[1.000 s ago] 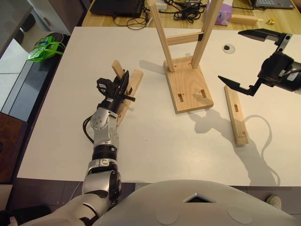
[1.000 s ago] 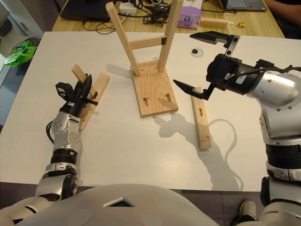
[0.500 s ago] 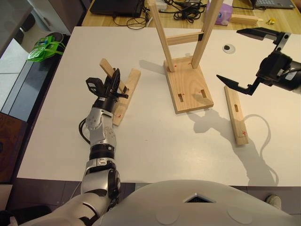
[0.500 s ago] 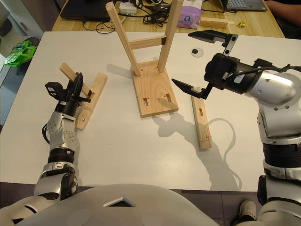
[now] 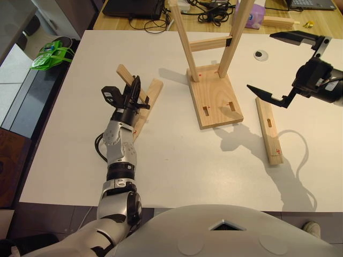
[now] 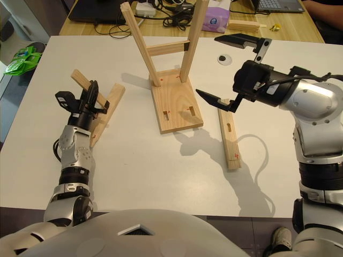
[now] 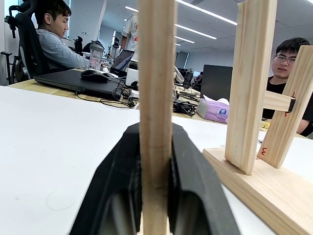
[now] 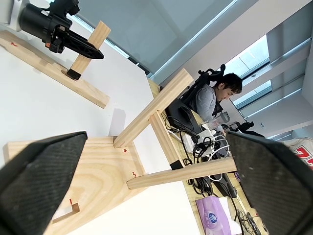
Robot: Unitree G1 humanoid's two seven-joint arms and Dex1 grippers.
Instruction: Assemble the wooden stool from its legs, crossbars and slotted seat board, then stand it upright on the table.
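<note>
The slotted seat board (image 5: 215,99) lies flat in the middle of the white table (image 5: 177,166), with two legs (image 5: 184,40) standing up from it and a crossbar (image 5: 209,43) joining them. At the left, my left gripper (image 5: 134,98) is shut on a short crossbar (image 7: 156,93) that juts up from a third leg (image 5: 146,104) resting on the table. A fourth leg (image 5: 268,130) lies loose to the right of the board. My right gripper (image 5: 261,62) hovers open above that leg's far end, beside the board, with nothing between its fingers (image 8: 41,171).
A small white disc with a black spot (image 5: 261,54) sits on the table behind my right gripper. Beyond the far edge, a wooden desk holds a laptop (image 5: 134,7), cables, a tissue box (image 5: 252,16) and another wood piece (image 5: 278,22). A green bag (image 5: 50,55) lies off the left side.
My left gripper swung the leg-and-crossbar piece to the left, then a little back to the right and farther away. My right gripper has barely moved and stays open.
</note>
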